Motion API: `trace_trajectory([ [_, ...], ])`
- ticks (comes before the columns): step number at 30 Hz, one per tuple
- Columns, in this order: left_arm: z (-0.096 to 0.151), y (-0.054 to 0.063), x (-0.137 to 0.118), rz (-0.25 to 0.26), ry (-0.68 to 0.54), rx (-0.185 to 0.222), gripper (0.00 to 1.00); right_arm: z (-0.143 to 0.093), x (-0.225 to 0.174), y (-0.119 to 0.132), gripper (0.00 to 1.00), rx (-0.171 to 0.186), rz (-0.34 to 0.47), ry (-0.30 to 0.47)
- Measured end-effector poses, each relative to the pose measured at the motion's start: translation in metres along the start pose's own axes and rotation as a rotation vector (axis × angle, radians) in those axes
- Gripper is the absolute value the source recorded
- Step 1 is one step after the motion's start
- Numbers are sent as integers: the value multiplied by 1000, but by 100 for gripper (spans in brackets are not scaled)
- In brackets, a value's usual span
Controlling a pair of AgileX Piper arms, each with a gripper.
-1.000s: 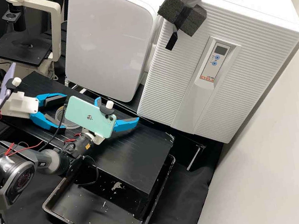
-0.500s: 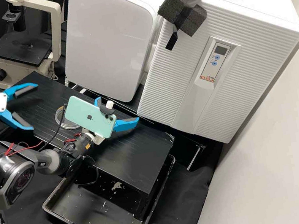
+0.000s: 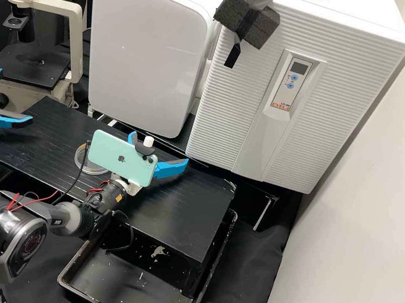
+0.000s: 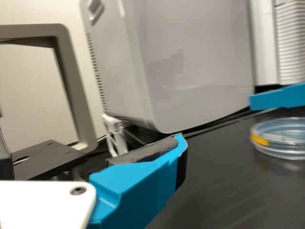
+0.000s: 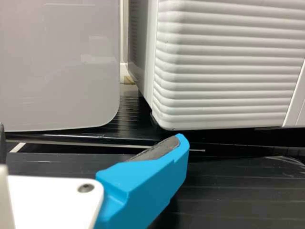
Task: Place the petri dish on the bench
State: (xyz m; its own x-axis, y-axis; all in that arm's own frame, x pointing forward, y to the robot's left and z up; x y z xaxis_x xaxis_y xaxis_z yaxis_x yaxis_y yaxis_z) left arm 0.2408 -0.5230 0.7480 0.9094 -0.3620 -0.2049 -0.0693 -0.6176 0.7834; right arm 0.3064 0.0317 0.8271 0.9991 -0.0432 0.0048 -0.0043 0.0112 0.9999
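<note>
High: above, forward-down over bench (image 3: 194, 221) | both wrists: low, closer, sharing smooth cabinet (image 4: 205, 62)

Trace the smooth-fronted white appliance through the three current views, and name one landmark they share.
High view: the smooth-fronted white appliance, between the microscope and the ribbed white cabinet.
Left wrist view: between those same two, farther off than the petri dish.
Right wrist view: right beside the ribbed white cabinet.
Shared landmark: the ribbed white cabinet.

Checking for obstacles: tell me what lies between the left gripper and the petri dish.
Bare black bench top lies between the left gripper and the petri dish; the high view shows it.
</note>
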Motion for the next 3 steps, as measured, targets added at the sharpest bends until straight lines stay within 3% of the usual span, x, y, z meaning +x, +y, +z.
trace_trajectory([
  [3, -5, 0, 0, 5, 60, -22, 100, 0, 0, 0, 100, 0, 0, 0],
])
